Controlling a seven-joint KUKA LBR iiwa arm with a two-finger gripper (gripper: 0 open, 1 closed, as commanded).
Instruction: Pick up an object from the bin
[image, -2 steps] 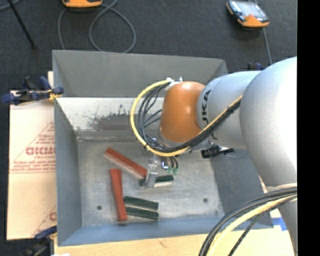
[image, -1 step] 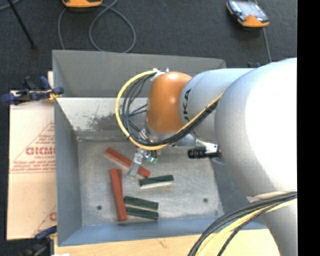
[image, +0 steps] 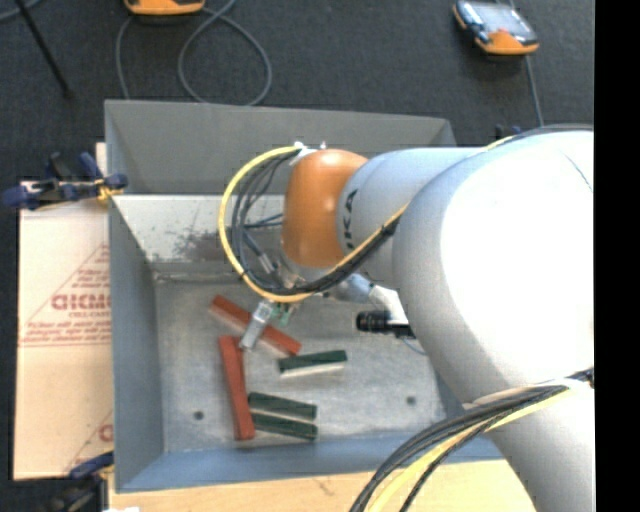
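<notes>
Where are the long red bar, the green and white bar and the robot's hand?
long red bar (image: 236, 390), camera view, its middle.
green and white bar (image: 313, 362), camera view, its middle.
hand (image: 257, 332), camera view, its tip.

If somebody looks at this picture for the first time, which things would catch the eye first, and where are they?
First comes the big white arm with its orange wrist cover, reaching in from the right across the grey bin. Its gripper sits low over a slanted orange-red bar near the bin's middle. Nearer the front lie a long red bar, a green bar with a pale side and a pair of dark green bars.
</notes>
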